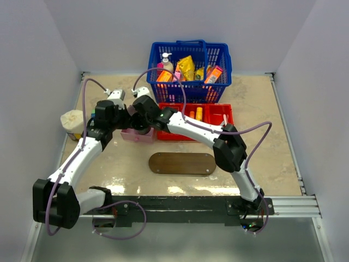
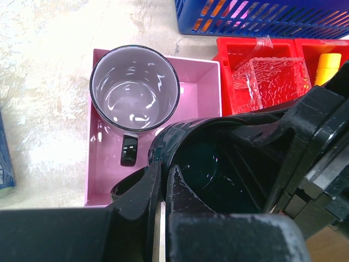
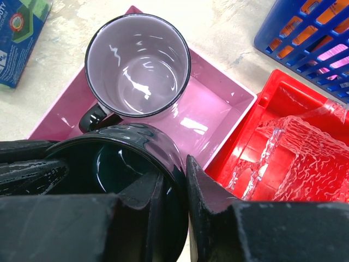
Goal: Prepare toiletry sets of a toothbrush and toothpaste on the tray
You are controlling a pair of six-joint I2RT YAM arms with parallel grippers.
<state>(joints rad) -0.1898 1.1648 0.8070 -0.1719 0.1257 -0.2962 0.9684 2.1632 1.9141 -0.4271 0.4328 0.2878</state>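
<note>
Much of black mug [image 3: 109, 158] hidden

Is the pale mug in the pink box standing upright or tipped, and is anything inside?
Upright and empty: both wrist cameras look straight into the pale mug, seeing only its bare glossy bottom.

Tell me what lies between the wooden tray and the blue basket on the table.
The top view shows the red bin between the tray and the blue basket; the right arm reaches across above that stretch.

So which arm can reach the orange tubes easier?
Probably the right: the red bin holding the toothpaste tubes lies on its side, and the right gripper is nearer than the left gripper.
</note>
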